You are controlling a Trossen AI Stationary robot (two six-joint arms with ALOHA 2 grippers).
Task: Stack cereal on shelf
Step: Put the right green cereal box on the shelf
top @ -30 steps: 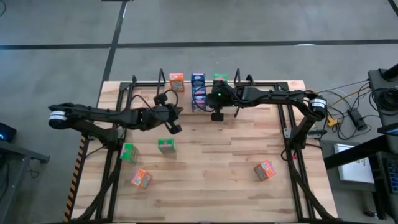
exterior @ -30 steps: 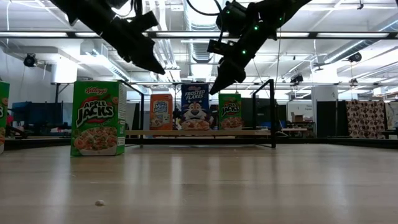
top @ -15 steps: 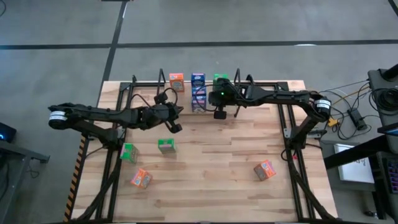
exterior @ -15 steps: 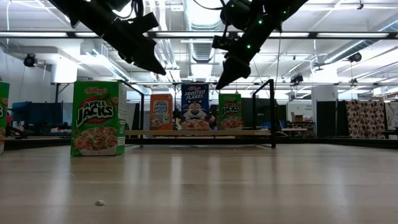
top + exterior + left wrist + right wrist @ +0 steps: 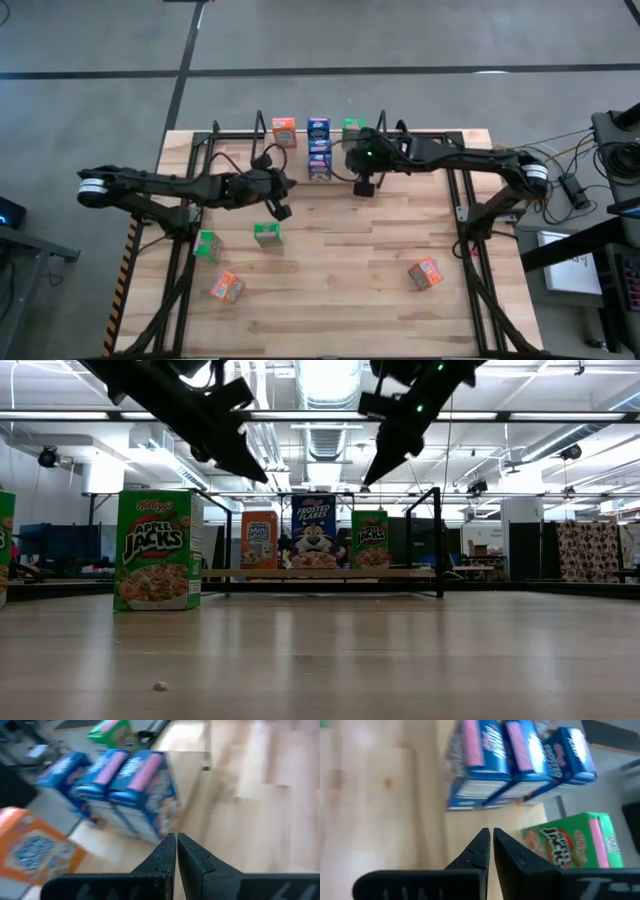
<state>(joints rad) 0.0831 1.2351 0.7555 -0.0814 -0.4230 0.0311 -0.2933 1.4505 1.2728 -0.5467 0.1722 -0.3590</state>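
Standing on shelf (image 5: 260, 132): orange Mini-Wheats box (image 5: 284, 131), three Frosted Flakes boxes (image 5: 319, 149) in a row running toward frame bottom, Apple Jacks box (image 5: 351, 128), all upright at upper centre.
Left pincer (image 5: 281, 210): clenched, empty, left of centre.
Right pincer (image 5: 365, 188): clenched, empty, over right part of shelf.
Loose on table (image 5: 340, 270): two green boxes (image 5: 266, 234), two orange boxes (image 5: 427, 272), lower frame.

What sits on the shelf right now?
On the shelf: one orange box, three blue boxes in a row front to back, and one green box, partly hidden under the right arm.
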